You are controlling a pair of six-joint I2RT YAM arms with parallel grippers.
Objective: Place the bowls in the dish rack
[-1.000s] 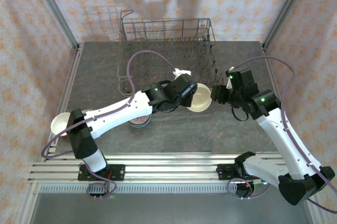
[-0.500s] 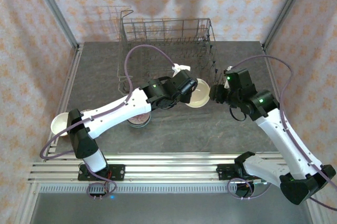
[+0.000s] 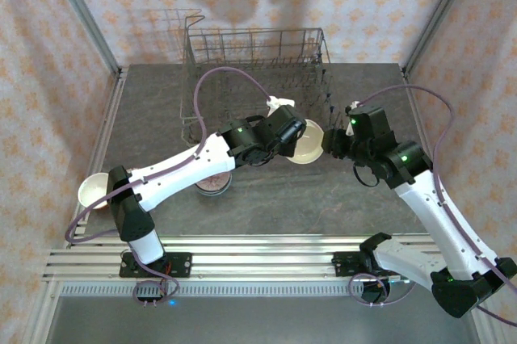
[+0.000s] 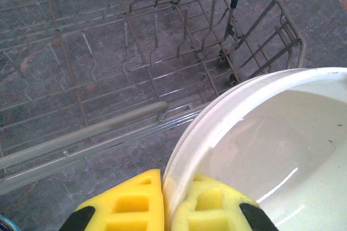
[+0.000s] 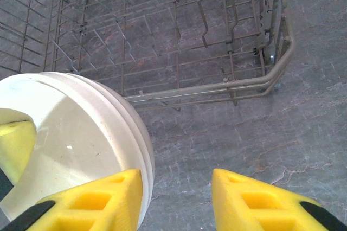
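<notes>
My left gripper (image 3: 292, 136) is shut on the rim of a plain cream bowl (image 3: 306, 142) and holds it tilted well above the table, at the front right corner of the wire dish rack (image 3: 258, 77). In the left wrist view the yellow fingers (image 4: 122, 204) pinch the bowl's wall (image 4: 271, 149), with the dish rack (image 4: 135, 52) beyond. My right gripper (image 3: 333, 144) is open right beside that bowl. In the right wrist view its left finger (image 5: 97, 201) lies against the bowl's edge (image 5: 70, 144), and bare table shows between the jaws.
A pink-speckled bowl (image 3: 214, 185) sits on the table under the left arm. A cream bowl (image 3: 93, 190) rests near the table's left edge. The rack's front rail (image 5: 217, 87) runs just ahead of the right gripper (image 5: 176, 198). Patterned walls enclose the table.
The left arm has carried the cream bowl a little toward the rack. The right gripper has barely shifted and stays open.
</notes>
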